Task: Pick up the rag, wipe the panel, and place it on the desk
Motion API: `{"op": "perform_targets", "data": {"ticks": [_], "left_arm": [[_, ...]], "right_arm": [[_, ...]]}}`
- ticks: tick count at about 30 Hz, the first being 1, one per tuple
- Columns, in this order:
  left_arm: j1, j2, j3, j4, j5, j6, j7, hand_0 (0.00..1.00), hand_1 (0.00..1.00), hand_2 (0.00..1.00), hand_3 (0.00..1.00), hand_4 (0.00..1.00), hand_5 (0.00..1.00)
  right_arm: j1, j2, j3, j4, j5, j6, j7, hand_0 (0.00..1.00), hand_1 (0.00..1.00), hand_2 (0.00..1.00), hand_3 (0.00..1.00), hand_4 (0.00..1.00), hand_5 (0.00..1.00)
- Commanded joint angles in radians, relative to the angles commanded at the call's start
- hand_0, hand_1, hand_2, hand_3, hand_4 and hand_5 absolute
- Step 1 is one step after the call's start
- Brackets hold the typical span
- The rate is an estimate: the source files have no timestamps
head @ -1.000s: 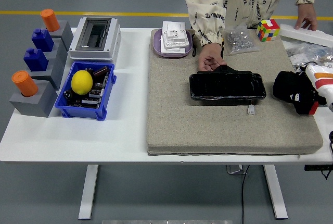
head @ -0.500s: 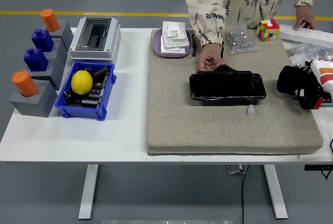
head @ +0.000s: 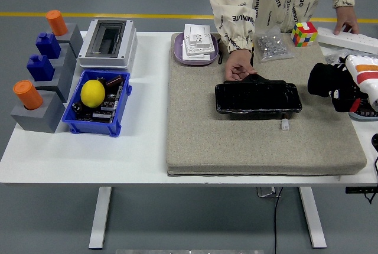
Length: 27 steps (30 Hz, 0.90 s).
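Note:
A glossy black panel (head: 258, 97) lies flat in the middle of the grey felt mat (head: 236, 145). A person's hand (head: 238, 69) rests at the panel's far left corner, beside a small dark piece (head: 256, 78) that may be the rag. My right hand (head: 329, 84) shows as a black bulk on a white forearm, above the mat's right edge and just right of the panel, not touching it. Whether it holds any cloth is unclear. The left arm is out of the picture.
A small white connector (head: 284, 124) lies in front of the panel. Behind it are a bag of parts (head: 273, 45), a colour cube (head: 304, 33) and a purple tray (head: 196, 60). At the left stand a blue bin (head: 97, 119) with a lemon (head: 93, 93) and a grey enclosure (head: 108, 42).
My right hand has moved away from the table's near edge toward the far side and slightly left, closer to the panel's right end. The person's hand and the panel stayed put.

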State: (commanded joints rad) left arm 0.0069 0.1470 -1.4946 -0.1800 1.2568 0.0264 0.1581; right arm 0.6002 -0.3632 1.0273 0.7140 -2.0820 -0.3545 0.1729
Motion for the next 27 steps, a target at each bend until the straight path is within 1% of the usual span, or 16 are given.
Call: {"op": "perform_targets", "data": {"ticks": [5,13,20,27], "left_arm": [[0.005,0.004,0.0,0.0,0.002,0.0,0.0,0.642,0.692,0.733,0.564,0.593,0.465],[0.01,0.007,-0.006,0.0,0.008,0.0,0.0,0.642,0.691,0.732,0.564,0.593,0.466],[0.011,0.006,-0.01,0.0,0.01,0.0,0.0,0.642,0.692,0.732,0.564,0.593,0.466],[0.011,0.006,-0.01,0.0,0.011,0.0,-0.001,0.642,0.691,0.732,0.564,0.594,0.467]], "right_arm": [[0.007,0.003,-0.046,0.033,0.012,0.003,-0.024,0.29,0.429,0.493,0.478,0.998,0.095],[0.001,-0.028,-0.116,0.092,0.033,0.014,-0.049,0.286,0.428,0.491,0.474,0.998,0.091],[-0.005,-0.045,-0.14,0.137,0.037,0.018,-0.062,0.285,0.425,0.49,0.475,0.998,0.089],[0.002,-0.063,-0.14,0.168,0.036,0.019,-0.069,0.285,0.425,0.489,0.474,0.998,0.086]]}}
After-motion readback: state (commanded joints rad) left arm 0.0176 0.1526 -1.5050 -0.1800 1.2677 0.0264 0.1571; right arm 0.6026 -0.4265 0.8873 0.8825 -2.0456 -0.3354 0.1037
